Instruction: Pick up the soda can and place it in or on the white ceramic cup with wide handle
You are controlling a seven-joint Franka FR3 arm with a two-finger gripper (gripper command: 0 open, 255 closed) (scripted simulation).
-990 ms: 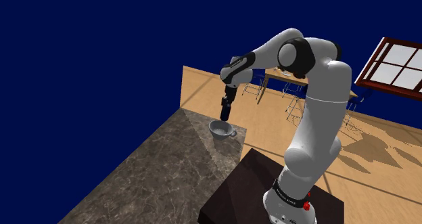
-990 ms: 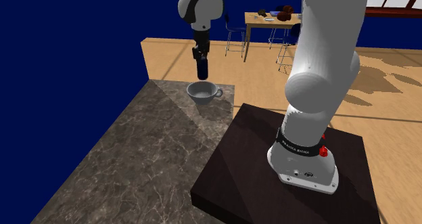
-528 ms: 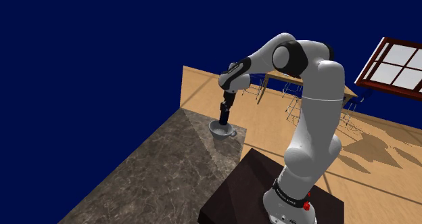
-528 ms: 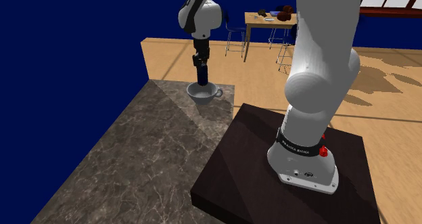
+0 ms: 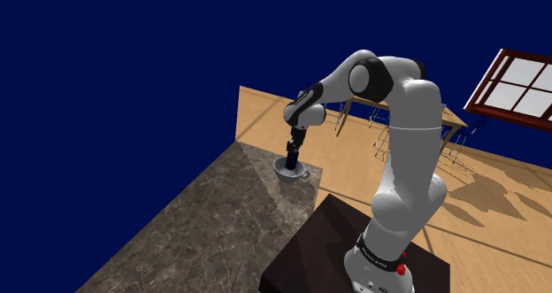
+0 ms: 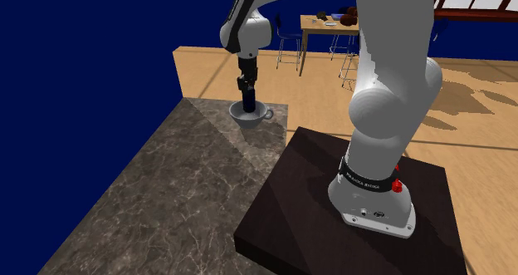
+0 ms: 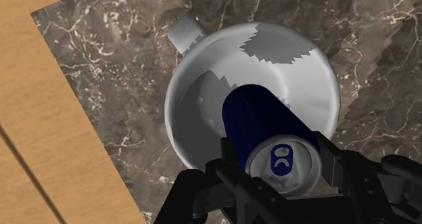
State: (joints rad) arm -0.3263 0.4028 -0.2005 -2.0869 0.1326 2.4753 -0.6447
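A dark blue soda can point(image 7: 260, 124) with a silver top is clasped between my black fingers point(image 7: 226, 163); my gripper point(image 7: 280, 163) is shut on it. The can's lower end reaches down inside the white cup point(image 7: 203, 94), whose handle point(image 7: 184, 30) points away from the can. In the shoulder view my gripper point(image 5: 293, 148) hangs straight over the cup point(image 5: 290, 169) at the marble counter's far corner. The second exterior view shows the can point(image 6: 247, 101) dipping into the cup point(image 6: 250, 115), its handle toward that view's right.
The dark marble counter point(image 5: 203, 220) runs toward the shoulder view's lower left. My dark stand point(image 6: 349, 207) sits beside it. A wooden floor point(image 5: 265, 110) lies beyond the counter's far edge, with a table and stools point(image 6: 328, 24) far behind.
My gripper has come down with the can: a second ago it hung above the cup, now the can's lower end is inside the cup. The cup has not moved.
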